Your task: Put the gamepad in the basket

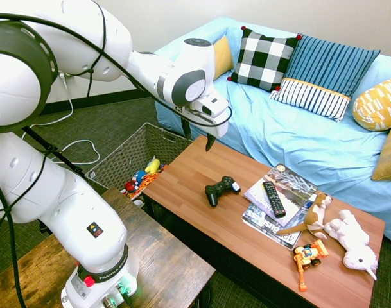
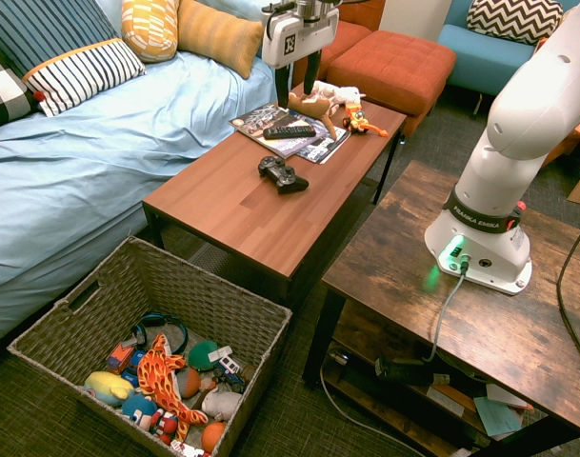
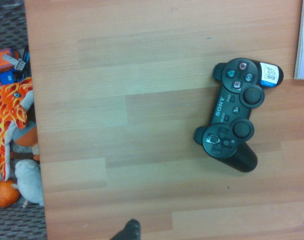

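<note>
The black gamepad [image 1: 221, 190] [image 2: 283, 173] lies flat near the middle of the reddish wooden coffee table [image 1: 189, 212], thumbsticks up. The wrist view shows the gamepad [image 3: 236, 115] from straight above. My gripper [image 1: 198, 136] [image 2: 297, 84] hangs open well above the table, with nothing between its fingers. It is apart from the gamepad. The woven basket [image 1: 121, 154] [image 2: 242, 314] stands on the floor just off one end of the table and holds several colourful toys.
Beyond the gamepad, a long black remote [image 1: 273, 197] lies on a stack of magazines [image 1: 288, 183]. Plush animals [image 1: 349, 240] and an orange toy [image 1: 309, 255] fill the table's far end. A blue sofa [image 1: 298, 135] with cushions runs along the table's far side.
</note>
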### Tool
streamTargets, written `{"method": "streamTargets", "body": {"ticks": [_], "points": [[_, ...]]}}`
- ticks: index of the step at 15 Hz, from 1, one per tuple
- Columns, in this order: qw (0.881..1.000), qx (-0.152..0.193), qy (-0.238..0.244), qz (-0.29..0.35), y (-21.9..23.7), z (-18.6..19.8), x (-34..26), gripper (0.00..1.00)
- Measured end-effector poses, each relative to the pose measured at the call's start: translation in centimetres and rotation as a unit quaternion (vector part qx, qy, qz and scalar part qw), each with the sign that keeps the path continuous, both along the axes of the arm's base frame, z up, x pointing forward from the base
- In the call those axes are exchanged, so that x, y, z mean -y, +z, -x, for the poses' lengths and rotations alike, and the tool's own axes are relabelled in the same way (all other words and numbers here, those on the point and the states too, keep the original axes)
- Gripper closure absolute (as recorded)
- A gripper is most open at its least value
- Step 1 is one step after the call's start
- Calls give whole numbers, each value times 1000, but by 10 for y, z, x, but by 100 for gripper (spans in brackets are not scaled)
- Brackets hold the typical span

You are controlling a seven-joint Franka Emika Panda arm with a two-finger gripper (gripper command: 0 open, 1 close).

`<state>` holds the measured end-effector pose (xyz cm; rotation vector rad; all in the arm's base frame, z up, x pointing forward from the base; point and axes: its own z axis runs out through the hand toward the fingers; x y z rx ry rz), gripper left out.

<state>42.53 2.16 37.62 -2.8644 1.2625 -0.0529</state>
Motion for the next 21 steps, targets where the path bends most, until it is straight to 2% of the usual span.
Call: {"method": "streamTargets", "body": {"ticks": [2,4,8,10,15,21], "points": [[1000,7,-6,-1,-1,-4,1,0],[999,14,-40,-4,-18,-16,9,0],[992,9,-125,-6,-79,-52,27,0],[988,0,-153,4,-106,-68,38,0],[988,-15,-155,12,-179,-95,47,0],[985,-46,-168,17,-249,-107,55,0]]}}
